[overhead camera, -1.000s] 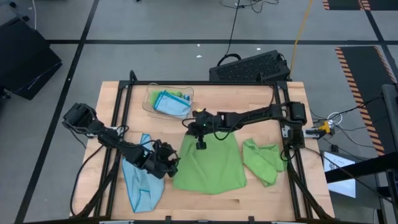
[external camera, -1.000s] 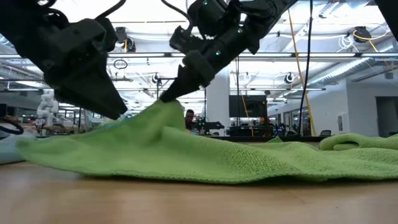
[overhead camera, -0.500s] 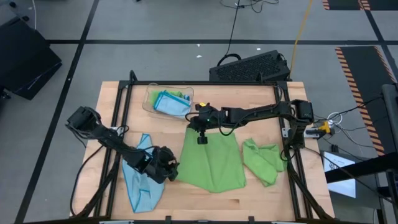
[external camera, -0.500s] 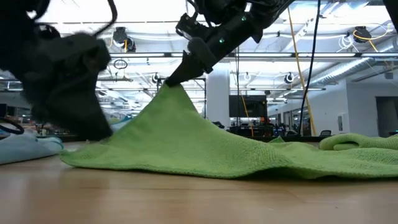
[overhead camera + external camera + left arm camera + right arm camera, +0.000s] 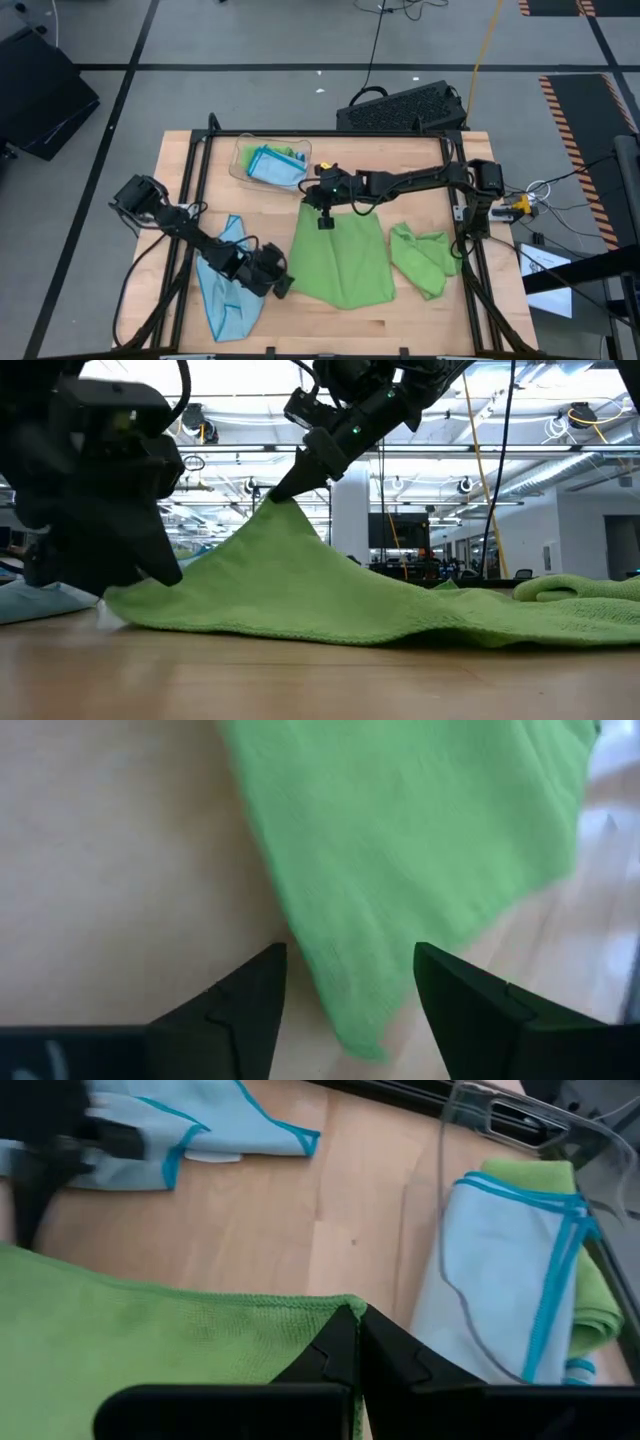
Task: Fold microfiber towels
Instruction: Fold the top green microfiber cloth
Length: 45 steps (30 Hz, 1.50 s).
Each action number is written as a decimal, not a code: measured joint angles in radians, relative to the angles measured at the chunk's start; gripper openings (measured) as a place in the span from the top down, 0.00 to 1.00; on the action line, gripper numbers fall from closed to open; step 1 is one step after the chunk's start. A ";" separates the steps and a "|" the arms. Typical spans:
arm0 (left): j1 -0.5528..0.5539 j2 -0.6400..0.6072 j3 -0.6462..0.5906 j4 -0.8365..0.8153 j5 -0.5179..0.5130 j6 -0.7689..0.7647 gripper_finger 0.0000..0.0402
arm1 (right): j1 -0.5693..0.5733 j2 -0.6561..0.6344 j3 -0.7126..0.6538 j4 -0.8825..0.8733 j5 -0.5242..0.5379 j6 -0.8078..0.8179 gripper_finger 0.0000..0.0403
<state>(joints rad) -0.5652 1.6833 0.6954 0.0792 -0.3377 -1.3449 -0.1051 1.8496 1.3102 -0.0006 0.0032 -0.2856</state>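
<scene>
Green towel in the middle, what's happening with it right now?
The right gripper is shut on the far corner of the spread green towel, holding it up off the table so the cloth tents in the low view. The left gripper is open, down at the towel's near left corner, fingers either side of that corner, not yet gripping. A blue towel lies to the left, a crumpled green towel to the right, and folded towels sit in the clear tray.

Two dark jointed arms with black cables and wedge-shaped jaws.
</scene>
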 joint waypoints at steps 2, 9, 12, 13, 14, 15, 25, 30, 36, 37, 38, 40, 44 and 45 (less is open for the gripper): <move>0.000 0.000 0.000 0.006 0.025 -0.004 0.47 | -0.008 0.000 0.000 0.000 0.000 -0.003 1.00; -0.008 0.000 0.000 -0.005 0.033 0.026 0.58 | -0.035 0.000 0.000 -0.003 0.000 -0.015 1.00; -0.007 0.000 0.000 -0.036 0.029 0.026 0.67 | -0.042 0.000 0.000 -0.008 0.000 -0.015 1.00; -0.007 0.000 0.001 -0.051 0.025 0.026 0.70 | -0.044 0.000 0.000 -0.011 0.000 -0.016 1.00; -0.007 0.000 0.002 -0.067 0.022 0.026 0.73 | -0.045 0.000 0.000 -0.014 0.000 -0.016 1.00; -0.007 0.000 0.002 -0.084 0.018 0.027 0.77 | -0.046 0.001 0.000 -0.017 0.000 -0.016 1.00; 0.008 -0.058 -0.001 -0.259 -0.060 0.161 0.99 | -0.030 -0.033 0.000 -0.085 0.031 -0.006 1.00; 0.009 -0.176 -0.001 -0.387 -0.095 0.253 0.98 | 0.021 -0.132 0.001 -0.144 0.130 0.006 1.00; 0.008 -0.372 -0.001 -0.502 -0.191 0.340 0.99 | 0.080 -0.278 0.002 -0.196 0.132 0.094 1.00; 0.008 -0.406 -0.001 -0.499 -0.210 0.366 0.99 | 0.093 -0.298 0.002 -0.205 0.139 0.107 1.00; 0.006 -0.438 -0.001 -0.485 -0.231 0.395 0.98 | 0.113 -0.316 0.002 -0.204 0.176 0.124 1.00; -0.001 -0.494 -0.001 -0.451 -0.270 0.473 0.98 | 0.165 -0.344 0.002 -0.203 0.292 0.144 1.00; -0.008 -0.584 0.027 -0.418 -0.294 0.626 0.99 | 0.289 -0.379 0.002 -0.195 0.466 0.156 1.00; -0.010 -0.598 0.047 -0.417 -0.297 0.664 0.99 | 0.318 -0.385 0.002 -0.198 0.501 0.169 1.00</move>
<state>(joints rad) -0.5753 1.0857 0.7429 -0.3377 -0.6344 -0.6811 0.2124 1.4642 1.3117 -0.1984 0.5040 -0.1165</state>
